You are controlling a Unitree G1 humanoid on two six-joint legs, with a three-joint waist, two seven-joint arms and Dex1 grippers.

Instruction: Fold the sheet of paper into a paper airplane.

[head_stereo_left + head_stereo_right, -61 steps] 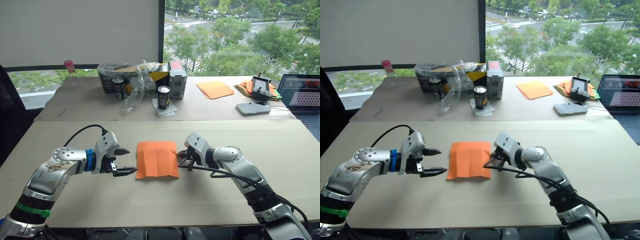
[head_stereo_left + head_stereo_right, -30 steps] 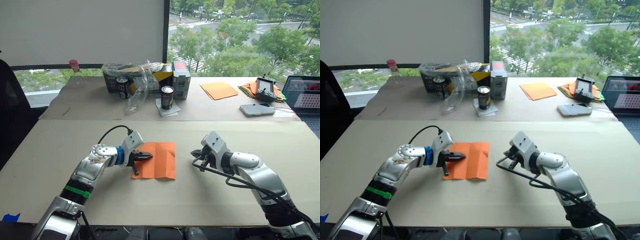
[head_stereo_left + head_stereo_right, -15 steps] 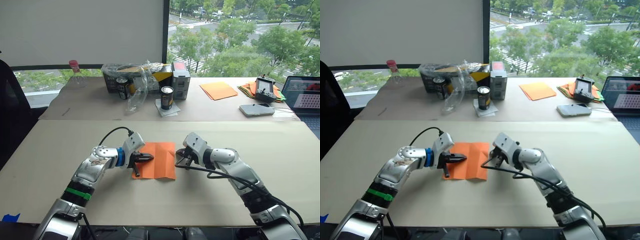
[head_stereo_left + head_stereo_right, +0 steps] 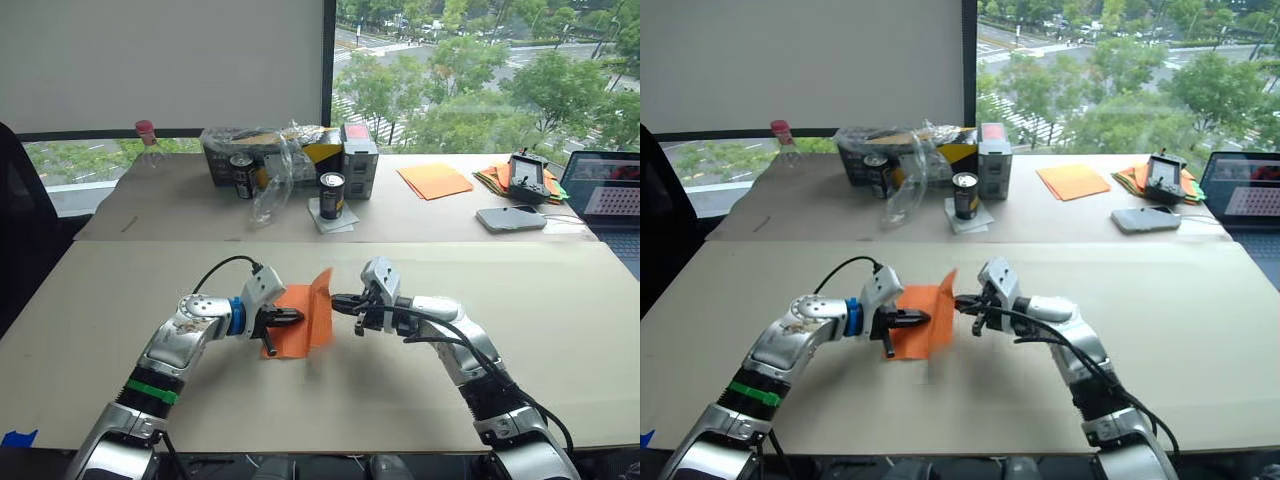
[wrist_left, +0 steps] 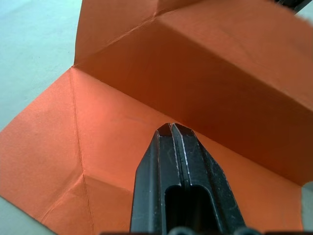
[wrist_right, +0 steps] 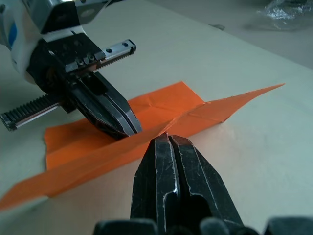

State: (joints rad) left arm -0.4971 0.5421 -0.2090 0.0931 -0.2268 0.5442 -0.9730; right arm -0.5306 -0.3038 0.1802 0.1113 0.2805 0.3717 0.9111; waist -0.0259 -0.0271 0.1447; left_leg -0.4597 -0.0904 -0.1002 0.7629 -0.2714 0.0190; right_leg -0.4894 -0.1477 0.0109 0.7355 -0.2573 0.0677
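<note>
The sheet of paper [image 4: 312, 322] is bright orange and creased, lying mid-table. Its left part lies flat and its right part stands up as a raised flap [image 6: 220, 110]. My left gripper [image 4: 296, 317] is shut, its tips resting on the flat part [image 5: 112, 147] just short of the fold line. My right gripper [image 4: 338, 300] is shut too, with the raised flap's edge between its fingers. It comes in from the right, and its tips hold the edge of the raised flap. In the right wrist view the left gripper [image 6: 128, 128] sits just across the flap from the right gripper's tips.
At the back of the table stand a box under clear plastic [image 4: 270, 160], two cans [image 4: 331, 195], a bottle [image 4: 148, 145], paler orange sheets [image 4: 434, 180], a multicoloured paper pile [image 4: 495, 178], a phone [image 4: 510, 218] and a laptop [image 4: 610, 190].
My right gripper has moved left with the paper's right edge, and the paper's right part has risen from flat to upright. The left gripper has closed and moved down onto the paper from beside its left edge.
</note>
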